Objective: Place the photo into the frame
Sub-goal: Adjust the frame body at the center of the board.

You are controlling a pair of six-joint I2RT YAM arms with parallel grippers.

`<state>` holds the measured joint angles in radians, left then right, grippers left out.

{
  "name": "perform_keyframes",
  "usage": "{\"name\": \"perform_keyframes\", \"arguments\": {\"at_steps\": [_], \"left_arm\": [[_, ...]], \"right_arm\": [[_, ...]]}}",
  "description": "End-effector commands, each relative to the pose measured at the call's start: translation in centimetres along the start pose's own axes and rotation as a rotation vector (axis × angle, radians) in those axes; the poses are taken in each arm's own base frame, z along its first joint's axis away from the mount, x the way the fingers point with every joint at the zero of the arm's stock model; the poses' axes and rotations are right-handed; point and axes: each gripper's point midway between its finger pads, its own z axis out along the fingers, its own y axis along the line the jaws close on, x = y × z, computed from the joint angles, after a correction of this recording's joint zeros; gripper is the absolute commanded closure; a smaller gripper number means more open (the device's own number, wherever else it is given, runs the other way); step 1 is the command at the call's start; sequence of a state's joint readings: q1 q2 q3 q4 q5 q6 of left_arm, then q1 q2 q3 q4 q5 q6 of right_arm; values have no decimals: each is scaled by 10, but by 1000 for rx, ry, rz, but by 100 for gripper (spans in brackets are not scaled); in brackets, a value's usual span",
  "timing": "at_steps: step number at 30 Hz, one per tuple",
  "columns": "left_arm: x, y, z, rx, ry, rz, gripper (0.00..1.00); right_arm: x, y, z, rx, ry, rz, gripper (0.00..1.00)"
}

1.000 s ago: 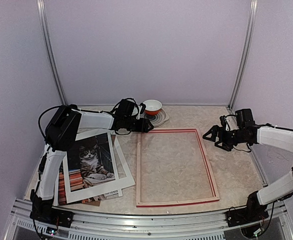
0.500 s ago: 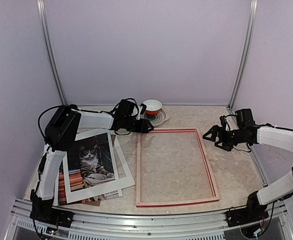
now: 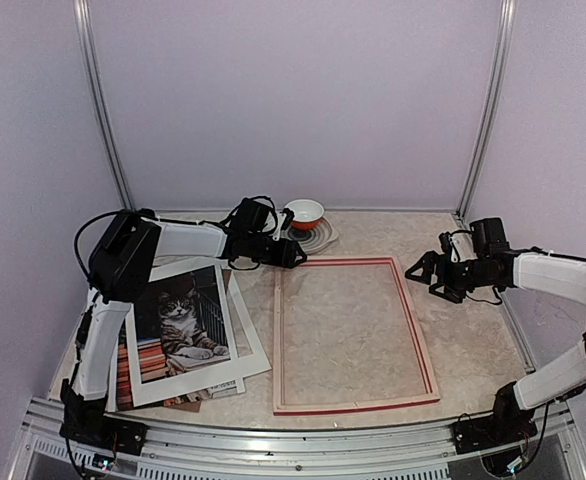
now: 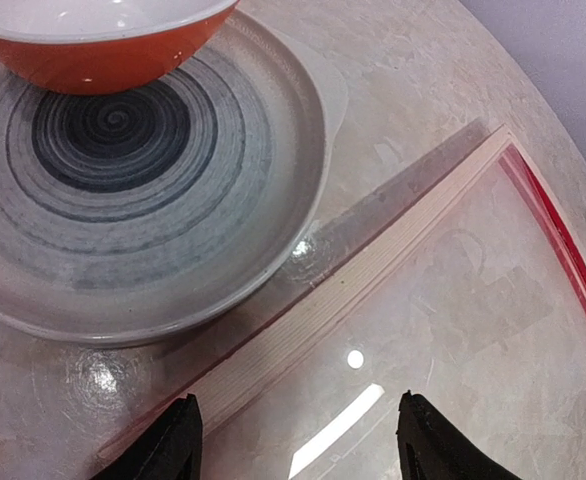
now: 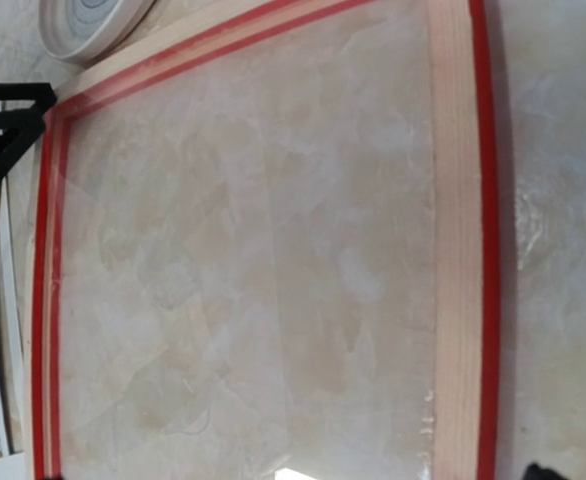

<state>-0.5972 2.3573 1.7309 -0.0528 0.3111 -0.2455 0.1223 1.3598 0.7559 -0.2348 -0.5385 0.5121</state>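
Note:
The frame (image 3: 351, 332) lies flat mid-table, pale wood back up, red edges showing, its clear pane (image 5: 243, 250) over the tabletop. The photo (image 3: 178, 315), a grey tabby cat with reddish books, lies at the left under a skewed white mat (image 3: 245, 345). My left gripper (image 3: 295, 253) hovers at the frame's far-left corner (image 4: 373, 280). It is open, with fingertips (image 4: 178, 445) either side of the wooden rail and nothing held. My right gripper (image 3: 419, 268) is open and empty beside the frame's far-right corner.
A grey spiral plate (image 4: 223, 230) with an orange bowl (image 4: 93, 55) on it stands just behind the frame's far-left corner, also seen as the plate (image 3: 318, 238) from above. A brown backing board (image 3: 188, 404) peeks out beneath the photo pile. Booth walls enclose the table.

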Motion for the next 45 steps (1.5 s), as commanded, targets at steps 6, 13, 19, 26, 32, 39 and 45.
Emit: {"name": "perform_keyframes", "arguments": {"at_steps": [6,13,19,26,32,39,45], "left_arm": [[8,-11,-10,29,72,5,34],[0,-16,-5,53,64,28,34],[-4,-18,1,77,64,36,34],[2,-15,11,71,82,38,34],[7,-13,17,62,100,56,34],[12,-23,14,107,103,72,34],[9,-31,12,120,93,84,34]], "right_arm": [[-5,6,2,-13,0,-24,1],[-5,4,5,-7,4,-21,1],[-3,-3,11,10,16,-14,1],[-2,-7,17,18,27,-9,1],[-1,-8,19,17,30,-9,1],[-1,-8,21,19,33,-10,1],[1,-7,23,15,39,-11,1]]}}
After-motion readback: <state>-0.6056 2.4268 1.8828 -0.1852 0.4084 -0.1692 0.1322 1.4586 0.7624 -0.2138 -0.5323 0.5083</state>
